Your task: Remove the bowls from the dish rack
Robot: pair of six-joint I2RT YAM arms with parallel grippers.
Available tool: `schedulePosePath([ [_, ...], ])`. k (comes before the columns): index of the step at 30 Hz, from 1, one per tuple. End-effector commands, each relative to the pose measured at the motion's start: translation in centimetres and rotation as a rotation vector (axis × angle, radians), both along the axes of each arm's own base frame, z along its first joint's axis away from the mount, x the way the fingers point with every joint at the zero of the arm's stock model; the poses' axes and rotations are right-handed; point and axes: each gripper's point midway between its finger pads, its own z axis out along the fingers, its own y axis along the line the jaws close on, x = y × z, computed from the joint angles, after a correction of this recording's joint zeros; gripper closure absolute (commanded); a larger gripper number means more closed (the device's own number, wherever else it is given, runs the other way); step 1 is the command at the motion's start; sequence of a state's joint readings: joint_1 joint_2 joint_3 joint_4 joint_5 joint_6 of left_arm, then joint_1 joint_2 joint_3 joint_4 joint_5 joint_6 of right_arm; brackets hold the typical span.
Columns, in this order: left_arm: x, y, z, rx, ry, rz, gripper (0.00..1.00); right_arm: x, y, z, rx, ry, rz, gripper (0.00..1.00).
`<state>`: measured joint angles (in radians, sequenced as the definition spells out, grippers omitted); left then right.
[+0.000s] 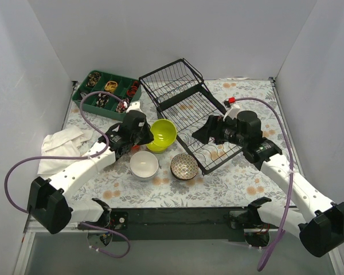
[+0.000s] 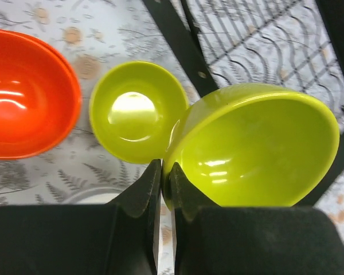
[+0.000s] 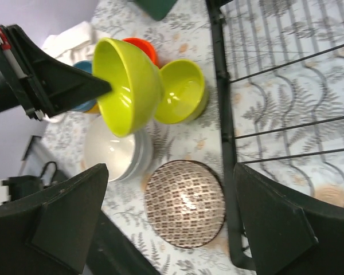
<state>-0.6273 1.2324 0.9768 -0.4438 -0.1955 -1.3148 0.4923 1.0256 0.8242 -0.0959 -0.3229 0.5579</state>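
Cloth (image 1: 60, 146) far left, green tray (image 1: 106, 93) back-left. Left gripper (image 1: 150, 136) is clamped on the rim of a lime bowl (image 1: 163, 134). That bowl is lifted and tilted, mouth toward the left wrist, just left of the dish rack (image 1: 189, 112). Under it on the table: second lime bowl (image 2: 137, 112), upright, with an orange bowl (image 2: 23, 94) just beside it. Nearer the arms: white bowl (image 1: 144, 165), then patterned bowl (image 1: 184, 166), both upright and not touching. The patterned one sits just beside the rack's left rail. Rack lies flat, right of centre, long axis diagonal from far-left to near-right, raised basket end pointing far-left. Right gripper (image 3: 171, 172) is over the rack's near end, jaws spread wide, holding nothing.
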Motion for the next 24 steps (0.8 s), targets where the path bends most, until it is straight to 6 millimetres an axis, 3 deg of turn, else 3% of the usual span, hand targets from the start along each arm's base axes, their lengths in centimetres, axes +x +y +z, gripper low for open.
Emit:
schedulePosePath([
  [1, 2.5, 3.3, -1.0, 0.148, 0.033, 0.077, 1.00, 1.1, -2.9, 0.7, -0.168, -0.099, -0.084, 0.01],
  [6, 4.7, 3.8, -3.0, 0.185, 0.118, 0.072, 1.00, 0.9, -3.8, 0.6, -0.203, -0.114, -0.106, 0.01],
  [8, 4.9, 3.7, -4.4, 0.215, 0.171, 0.053, 1.00, 0.9, -4.3, 0.3, -0.226, -0.116, -0.118, 0.02],
  [17, 4.9, 2.5, -7.2, 0.229, 0.283, 0.002, 0.97, 1.0, -5.4, 0.2, -0.283, -0.137, -0.143, 0.01],
  [18, 4.7, 2.6, -7.3, 0.230, 0.289, 0.001, 0.94, 1.0, -5.4, 0.2, -0.288, -0.136, -0.145, 0.02],
  [22, 4.5, 2.8, -5.5, 0.218, 0.253, 0.010, 0.62, 1.3, -5.5, 0.4, -0.302, -0.148, -0.145, 0.01],
  [24, 4.5, 3.0, -4.4, 0.210, 0.229, 0.017, 0.54, 1.6, -5.4, 0.1, -0.314, -0.145, -0.140, 0.01],
])
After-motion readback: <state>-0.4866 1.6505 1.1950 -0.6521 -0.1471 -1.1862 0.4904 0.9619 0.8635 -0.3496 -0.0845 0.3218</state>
